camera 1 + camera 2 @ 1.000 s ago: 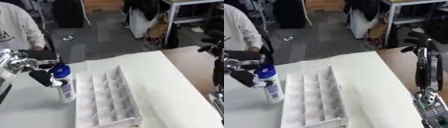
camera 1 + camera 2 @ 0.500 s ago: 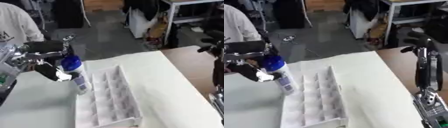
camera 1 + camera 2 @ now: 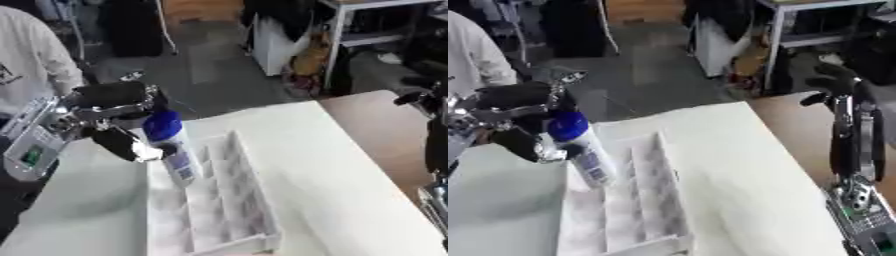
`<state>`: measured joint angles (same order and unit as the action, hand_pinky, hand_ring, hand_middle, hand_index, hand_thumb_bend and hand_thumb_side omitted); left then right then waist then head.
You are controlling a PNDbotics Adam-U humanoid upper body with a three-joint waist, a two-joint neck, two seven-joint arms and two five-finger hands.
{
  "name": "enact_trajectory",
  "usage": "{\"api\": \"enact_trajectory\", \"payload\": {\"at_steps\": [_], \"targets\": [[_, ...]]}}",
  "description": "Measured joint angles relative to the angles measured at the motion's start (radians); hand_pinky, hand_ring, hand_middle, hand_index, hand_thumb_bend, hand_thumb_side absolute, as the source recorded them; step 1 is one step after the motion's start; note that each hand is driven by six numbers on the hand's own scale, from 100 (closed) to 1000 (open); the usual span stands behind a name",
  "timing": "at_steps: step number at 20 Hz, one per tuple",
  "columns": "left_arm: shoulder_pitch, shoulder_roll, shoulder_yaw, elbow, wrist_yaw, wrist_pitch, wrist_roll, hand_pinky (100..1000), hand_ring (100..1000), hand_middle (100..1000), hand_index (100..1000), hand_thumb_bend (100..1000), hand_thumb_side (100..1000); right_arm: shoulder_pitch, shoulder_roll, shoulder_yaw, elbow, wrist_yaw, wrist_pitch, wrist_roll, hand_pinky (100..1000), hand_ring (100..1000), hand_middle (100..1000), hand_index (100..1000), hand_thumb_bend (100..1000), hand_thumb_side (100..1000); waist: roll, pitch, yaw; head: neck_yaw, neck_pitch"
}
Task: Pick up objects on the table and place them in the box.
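**Left robot hand holds bottle over box**

The left robot hand (image 3: 114,117) has its fingers curled round a white bottle (image 3: 175,150) with a blue cap, gripping it near the top. The bottle is tilted, its base low over the box's left compartments. The white divided box (image 3: 229,210) rests on the counter (image 3: 324,170). The right robot hand (image 3: 852,132) stands at the right edge with fingers relaxed, holding nothing.

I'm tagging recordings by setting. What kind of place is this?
Probably a robotics lab or workshop: a white-topped work table, a white metal shelving frame with clutter behind, a bare grey floor, and a white divided box set out for sorting.
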<state>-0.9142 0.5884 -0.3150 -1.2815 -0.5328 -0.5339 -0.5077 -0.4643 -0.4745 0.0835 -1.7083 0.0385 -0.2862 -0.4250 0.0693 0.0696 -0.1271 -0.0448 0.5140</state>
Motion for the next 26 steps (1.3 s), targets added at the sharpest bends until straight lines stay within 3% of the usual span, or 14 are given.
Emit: {"api": "enact_trajectory", "payload": {"at_steps": [2,3,4,5,20,26], "targets": [[-0.004,-0.003,-0.006,0.008,-0.039,0.004,-0.018,901,909,933,973,840,876,0.000,0.000,0.000,0.001,0.000,0.000,0.000,492,669,704,773,100,881,0.001,0.000,-0.001,0.000,0.000],[-0.004,-0.003,-0.006,0.012,-0.062,0.009,-0.027,965,965,986,1000,902,972,0.000,0.000,0.000,0.001,0.000,-0.001,0.001,492,669,704,773,100,881,0.002,0.000,-0.002,0.000,0.000],[-0.004,-0.003,-0.006,0.013,-0.081,0.012,-0.032,1000,1000,1000,1000,984,1000,0.000,0.000,0.000,0.001,0.000,-0.001,0.001,492,669,704,773,100,881,0.003,0.000,-0.002,0.000,0.000],[-0.004,-0.004,-0.006,0.015,-0.097,0.014,-0.033,1000,1000,1000,1000,1000,1000,0.000,0.000,0.000,0.001,0.000,-0.001,0.001,492,669,704,773,100,881,0.003,0.000,-0.001,0.000,0.000],[-0.001,-0.010,0.002,0.025,-0.149,0.017,0.074,1000,1000,1000,1000,1000,1000,0.000,0.000,0.000,0.002,0.000,-0.003,0.004,492,670,706,774,100,881,0.003,0.000,0.005,0.000,0.000],[0.041,-0.006,0.020,0.009,-0.144,0.023,0.139,959,1000,1000,1000,948,1000,0.000,0.000,0.000,0.002,0.000,-0.003,0.004,493,671,706,774,100,881,0.003,0.002,0.009,-0.001,0.000]]}}
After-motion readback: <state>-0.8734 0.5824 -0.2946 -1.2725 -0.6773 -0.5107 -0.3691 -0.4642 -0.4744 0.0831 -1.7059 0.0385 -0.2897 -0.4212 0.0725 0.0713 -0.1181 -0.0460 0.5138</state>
